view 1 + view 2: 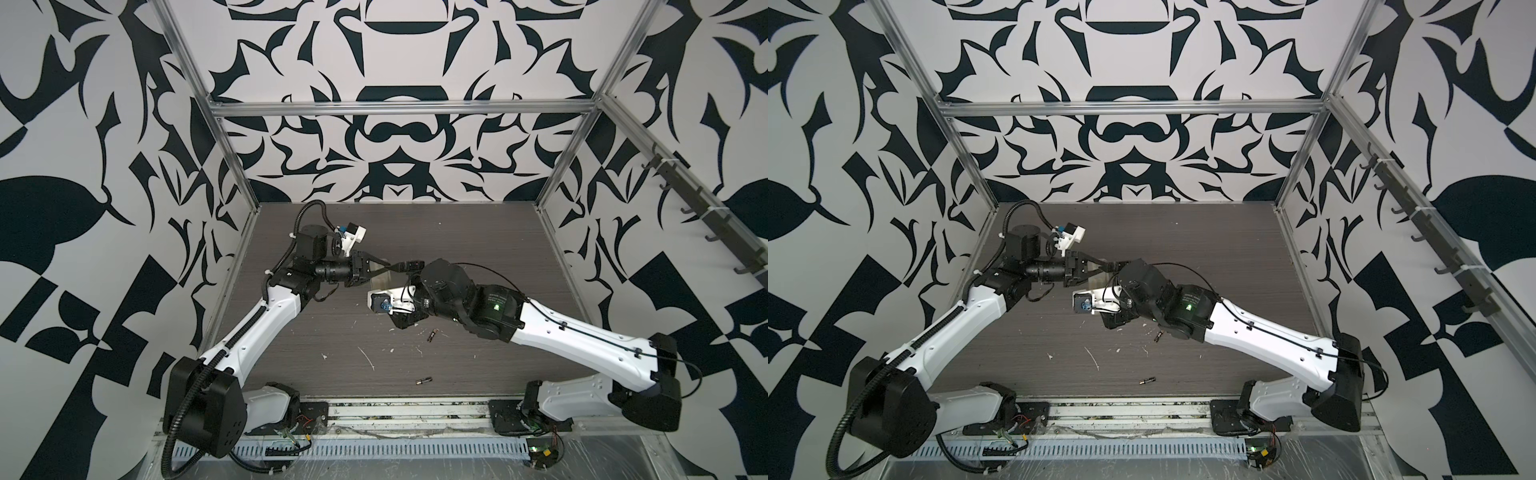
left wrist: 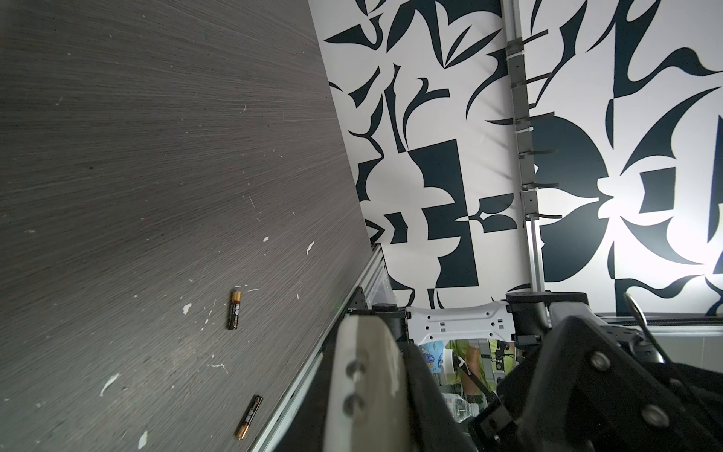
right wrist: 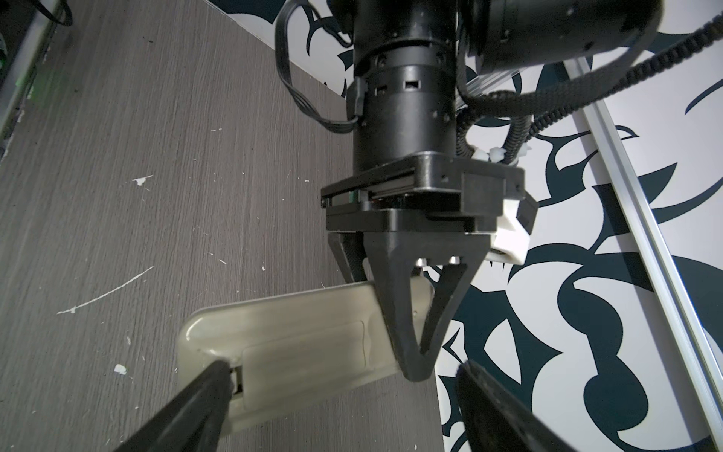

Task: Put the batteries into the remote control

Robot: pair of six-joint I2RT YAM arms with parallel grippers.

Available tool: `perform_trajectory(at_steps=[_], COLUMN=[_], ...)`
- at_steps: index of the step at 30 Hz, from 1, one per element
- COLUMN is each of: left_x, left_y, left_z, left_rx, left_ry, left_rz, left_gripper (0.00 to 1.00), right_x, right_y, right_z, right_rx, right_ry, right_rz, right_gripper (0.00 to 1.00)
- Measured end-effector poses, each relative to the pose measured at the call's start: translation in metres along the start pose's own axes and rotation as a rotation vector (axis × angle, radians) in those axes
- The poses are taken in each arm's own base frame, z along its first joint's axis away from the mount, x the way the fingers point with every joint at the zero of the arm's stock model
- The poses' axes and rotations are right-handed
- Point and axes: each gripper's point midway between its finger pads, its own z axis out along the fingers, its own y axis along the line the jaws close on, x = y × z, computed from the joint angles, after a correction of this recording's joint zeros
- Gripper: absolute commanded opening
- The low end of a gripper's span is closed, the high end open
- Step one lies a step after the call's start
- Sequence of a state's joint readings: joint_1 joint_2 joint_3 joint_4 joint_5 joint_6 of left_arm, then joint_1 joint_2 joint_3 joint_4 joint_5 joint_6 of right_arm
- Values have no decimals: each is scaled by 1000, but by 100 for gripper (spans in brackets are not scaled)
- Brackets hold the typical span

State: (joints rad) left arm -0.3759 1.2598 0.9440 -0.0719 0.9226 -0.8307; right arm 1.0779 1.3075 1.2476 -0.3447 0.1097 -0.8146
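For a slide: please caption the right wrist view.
Left gripper holds the remote; open right gripper has a finger at its cover.

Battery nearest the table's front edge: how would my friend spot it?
Find the dark grey table and follow it to its front edge. The battery lies flat there, a tiny dark cylinder with a gold band; the other battery lies farther back, beside the right arm.

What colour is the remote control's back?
Beige; the remote control shows best in the right wrist view.

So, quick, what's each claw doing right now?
Left gripper: closed, holding the remote control by one end.
Right gripper: open, gripping nothing.
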Motion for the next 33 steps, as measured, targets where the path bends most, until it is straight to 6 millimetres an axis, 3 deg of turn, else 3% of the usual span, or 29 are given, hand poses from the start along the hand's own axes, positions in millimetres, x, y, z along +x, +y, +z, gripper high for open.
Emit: perform_trajectory(at_steps=[29,33], left_x=[-1,4], left_y=[1,2], left_z=[0,1], left_rx=[-8,-5], left_ry=[-8,15], left_rz=[-1,-19], left_gripper=[0,0], right_x=[2,5], right_y=[-2,-14], right_z=[-2,-3], right_rx=[22,76], right_ry=[10,22], right_rz=[3,11], right_gripper=[93,93])
